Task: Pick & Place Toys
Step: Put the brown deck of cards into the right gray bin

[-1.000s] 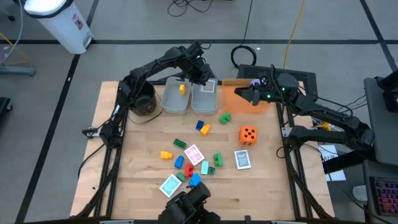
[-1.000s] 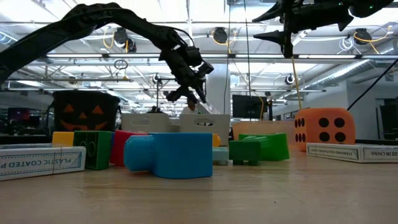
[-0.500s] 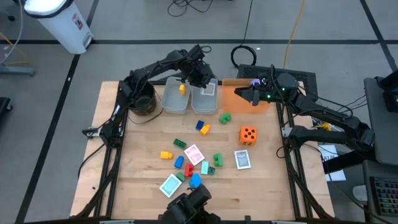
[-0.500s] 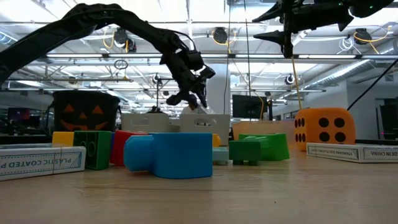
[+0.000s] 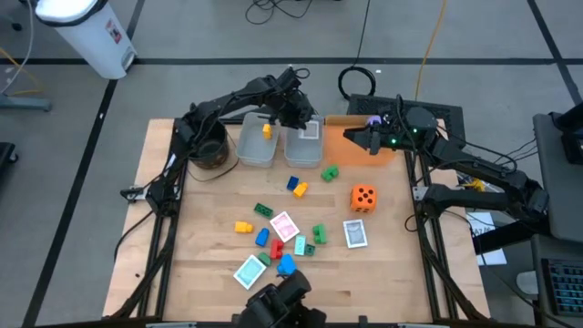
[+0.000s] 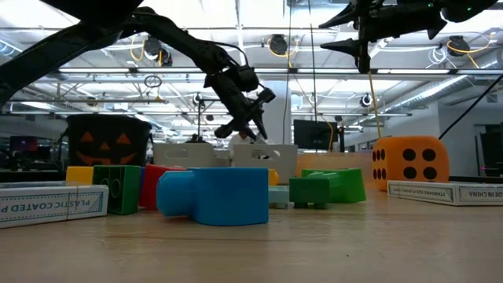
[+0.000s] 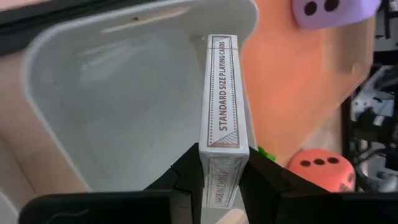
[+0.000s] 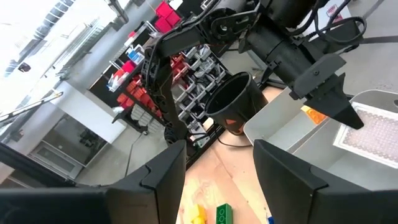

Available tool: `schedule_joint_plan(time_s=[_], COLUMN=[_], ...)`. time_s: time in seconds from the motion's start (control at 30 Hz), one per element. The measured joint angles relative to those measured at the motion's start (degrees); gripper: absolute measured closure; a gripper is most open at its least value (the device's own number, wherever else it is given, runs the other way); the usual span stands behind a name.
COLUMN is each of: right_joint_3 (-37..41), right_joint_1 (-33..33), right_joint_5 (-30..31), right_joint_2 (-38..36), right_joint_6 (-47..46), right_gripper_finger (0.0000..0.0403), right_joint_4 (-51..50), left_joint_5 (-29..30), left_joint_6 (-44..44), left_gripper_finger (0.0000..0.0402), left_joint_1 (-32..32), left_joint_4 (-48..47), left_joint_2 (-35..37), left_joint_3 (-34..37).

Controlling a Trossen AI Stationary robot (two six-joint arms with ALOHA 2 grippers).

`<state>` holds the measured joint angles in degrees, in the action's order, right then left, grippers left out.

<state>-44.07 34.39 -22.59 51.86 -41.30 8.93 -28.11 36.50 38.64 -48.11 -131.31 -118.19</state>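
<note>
High view: left gripper [image 5: 301, 117] sits upper centre of the frame, clamped on a card deck [image 5: 310, 130] over the right-hand clear bin [image 5: 301, 155]. The deck lies just ahead of the jaws, directly above the bin's opening. Right gripper [image 5: 357, 137] hovers to the right of it over the orange tray [image 5: 339, 121]; the left arm is plainly the nearer to the bin.

Low view: the left gripper hangs at upper centre above the bin, deck tilted downward, clear of the rim.

Left wrist view: fingers [image 7: 186, 171] pinch one short end of the deck, narrow edge showing, its long axis running straight out from the jaws toward the bin's far wall, bin floor beneath. Judgement: a release here should drop it in.

Right wrist view: the right gripper's own fingers [image 8: 283, 174] stand apart, holding nothing; the left arm with the deck shows at right of frame.
</note>
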Motion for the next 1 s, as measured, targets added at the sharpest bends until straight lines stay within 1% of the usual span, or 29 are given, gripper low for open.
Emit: schedule_joint_plan(time_s=[0.13,0.37,0.63,0.83,1.0], right_joint_3=[0.0,0.0,0.0,0.0,0.0], right_joint_1=[0.0,0.0,0.0,-0.02,-0.02], right_joint_5=[0.0,0.0,-0.01,-0.01,-0.09], right_joint_2=[0.0,0.0,0.0,0.0,0.02], right_joint_6=[-0.02,-0.03,-0.04,-0.04,-0.7], right_gripper_finger=[0.0222,0.0222,0.0222,0.0222,0.0222], right_joint_4=[0.0,-0.07,-0.13,-0.15,-0.39], left_joint_5=[0.34,2.59,2.78,-0.16,2.53], left_joint_6=[0.06,1.17,2.5,3.76,3.79], left_gripper_finger=[0.0321,0.0321,0.0321,0.0321,0.0321], left_joint_1=[0.06,0.06,0.62,-0.14,-0.38], left_joint_4=[0.0,-0.08,-0.02,0.4,2.1], left_joint_2=[0.0,0.0,-0.09,-2.47,-2.8], left_joint_3=[0.0,0.0,-0.01,-0.01,-0.02])
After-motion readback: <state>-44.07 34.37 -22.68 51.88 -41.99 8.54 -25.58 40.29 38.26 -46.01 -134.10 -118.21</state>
